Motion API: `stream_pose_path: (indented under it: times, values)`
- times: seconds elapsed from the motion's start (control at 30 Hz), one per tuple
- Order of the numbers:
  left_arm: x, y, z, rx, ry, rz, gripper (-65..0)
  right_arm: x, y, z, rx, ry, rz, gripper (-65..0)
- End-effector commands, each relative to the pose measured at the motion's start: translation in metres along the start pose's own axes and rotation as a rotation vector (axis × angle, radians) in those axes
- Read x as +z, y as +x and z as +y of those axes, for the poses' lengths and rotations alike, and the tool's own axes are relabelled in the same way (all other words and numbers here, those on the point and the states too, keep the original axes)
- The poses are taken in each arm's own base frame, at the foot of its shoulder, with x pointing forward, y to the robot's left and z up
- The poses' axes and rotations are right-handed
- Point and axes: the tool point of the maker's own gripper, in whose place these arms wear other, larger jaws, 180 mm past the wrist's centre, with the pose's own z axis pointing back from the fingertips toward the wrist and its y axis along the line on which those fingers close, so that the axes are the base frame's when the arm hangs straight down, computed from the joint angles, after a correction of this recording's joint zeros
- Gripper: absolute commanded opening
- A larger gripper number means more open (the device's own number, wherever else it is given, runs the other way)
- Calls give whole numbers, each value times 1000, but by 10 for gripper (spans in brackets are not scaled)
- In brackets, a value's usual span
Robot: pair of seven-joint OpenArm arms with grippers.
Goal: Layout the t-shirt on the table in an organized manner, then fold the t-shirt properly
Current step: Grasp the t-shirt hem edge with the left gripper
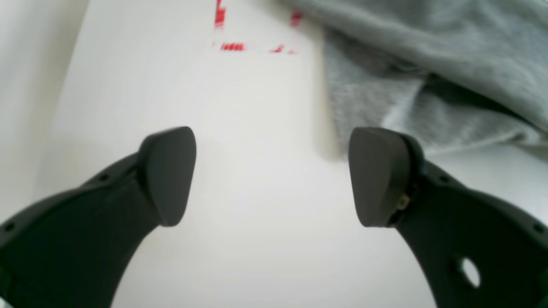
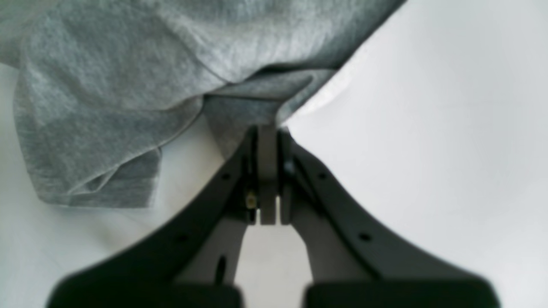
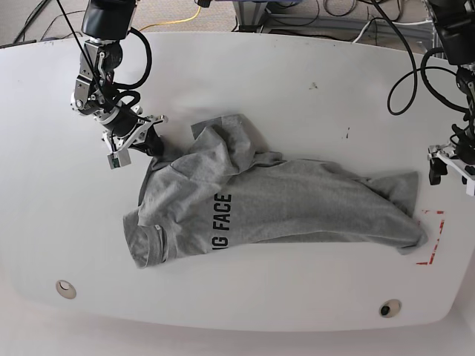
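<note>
Lettering [image 3: 220, 220] on t-shirt [image 3: 297, 208] shows only from base.

Two arms at opposite ends of the frame, one tool clamped, one spread

In the base view the right arm reaches down from the upper left of the frame, its wrist bent so the right tool [image 3: 152, 141] points toward the lower right. In its wrist view the right tool [image 2: 267, 130] has both jaws pressed together at the centre of the frame, pinching a fold of the t-shirt [image 2: 128, 85]. The left arm hangs at the right edge of the base view, cables looping above it, with the left tool [image 3: 453, 167] higher than the right. In its wrist view the left tool [image 1: 272, 175] stands wide apart, dark pads [image 1: 169, 173] facing each other, nothing between them.
</note>
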Motion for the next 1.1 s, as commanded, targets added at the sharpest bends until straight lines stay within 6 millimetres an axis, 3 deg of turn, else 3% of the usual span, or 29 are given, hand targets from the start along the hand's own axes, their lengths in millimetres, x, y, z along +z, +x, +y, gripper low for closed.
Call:
stream_pose_path:
  times: [0.0,0.43,0.7,0.87,1.07]
  values:
    - [-9,23,-3,-12,-44,-44,-121,3,4,-6,23,-17,8,-650]
    - [-43,-1,-43,-13,-165,62,-121,0,14,-4,29,-13,-12,-650]
    - [-47,-19,-53,7,-183,102,-121,0,18,-6,36,-15,-18,-650]
    - [-53,-38,-75,20,-222,144,-121,0,19,-6,36,-15,-20,-650]
    - [-56,-56,-82,23,-236,194,-124,1,27,-5,48,-15,-36,-650]
